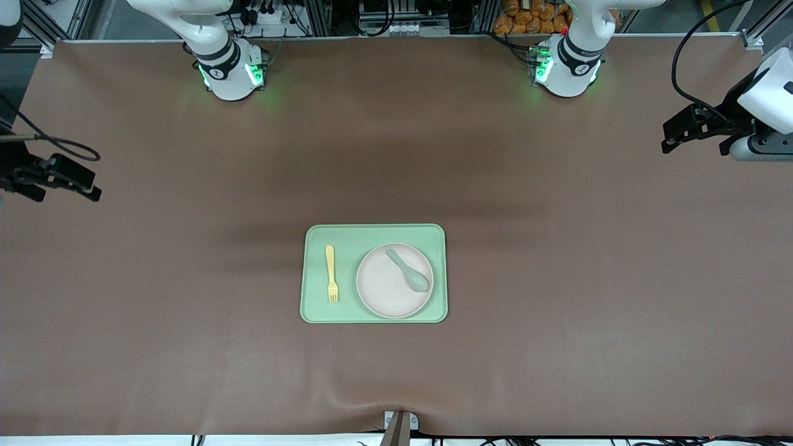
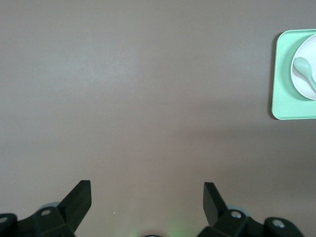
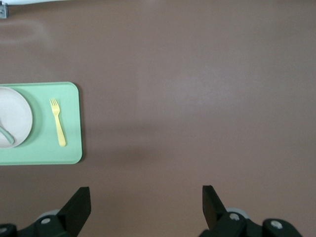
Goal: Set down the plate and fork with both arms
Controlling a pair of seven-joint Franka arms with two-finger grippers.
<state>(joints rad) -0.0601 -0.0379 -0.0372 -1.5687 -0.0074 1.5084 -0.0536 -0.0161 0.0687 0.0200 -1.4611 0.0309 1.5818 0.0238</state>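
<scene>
The off-white plate (image 1: 383, 290) lies on a light green tray (image 1: 316, 310) in the middle of the table, with a grey-green spoon (image 1: 409, 271) resting in it. The pale yellow fork (image 1: 332, 273) lies on the tray beside the plate, toward the right arm's end. My left gripper (image 1: 669, 137) hangs open and empty over bare table at the left arm's end. My right gripper (image 1: 92, 186) hangs open and empty over bare table at the right arm's end. The right wrist view shows the fork (image 3: 58, 122) and the plate (image 3: 15, 113); the left wrist view shows part of the plate (image 2: 308, 47).
Brown matting covers the whole table. The arms' green-lit bases (image 1: 232, 71) (image 1: 567, 65) stand along the table edge farthest from the front camera. A metal bracket (image 1: 399, 424) sits at the edge nearest the camera.
</scene>
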